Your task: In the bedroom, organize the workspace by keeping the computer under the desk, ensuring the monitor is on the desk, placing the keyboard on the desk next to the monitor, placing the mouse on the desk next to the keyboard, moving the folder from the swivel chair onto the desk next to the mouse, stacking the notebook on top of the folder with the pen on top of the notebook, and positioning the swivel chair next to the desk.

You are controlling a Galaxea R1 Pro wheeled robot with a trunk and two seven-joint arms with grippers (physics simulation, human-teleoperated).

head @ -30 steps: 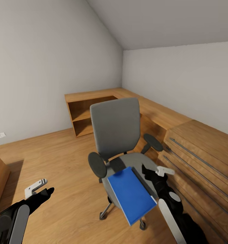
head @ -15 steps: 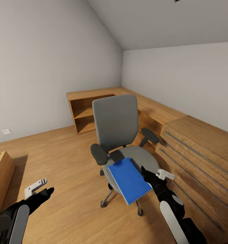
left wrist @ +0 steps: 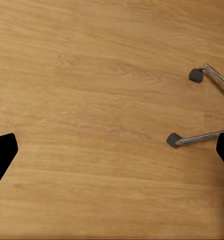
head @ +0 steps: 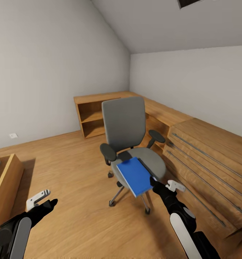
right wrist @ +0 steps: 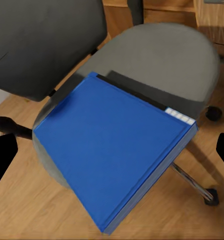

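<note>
The grey swivel chair (head: 124,126) stands mid-room on the wood floor, its back to the far corner. The blue folder (head: 134,175) lies on the front of the seat and overhangs its edge. In the right wrist view the folder (right wrist: 112,150) covers much of the seat (right wrist: 162,65). My right gripper (head: 163,184) hovers open just right of the folder's near corner, apart from it. Low at the left, my left gripper (head: 45,201) is open over bare floor, with the chair's caster legs (left wrist: 202,137) beyond it. The desk, computer, monitor, keyboard, mouse, notebook and pen are out of view.
A light wooden drawer chest (head: 207,162) runs along the right wall, close to the chair. A low wooden shelf unit (head: 95,115) sits in the far corner. A wooden box edge (head: 5,180) stands at the left. Open floor (head: 70,169) lies between.
The whole view has pulled back, so the chair and folder look smaller and farther. The folder stays on the seat and both grippers keep their pose.
</note>
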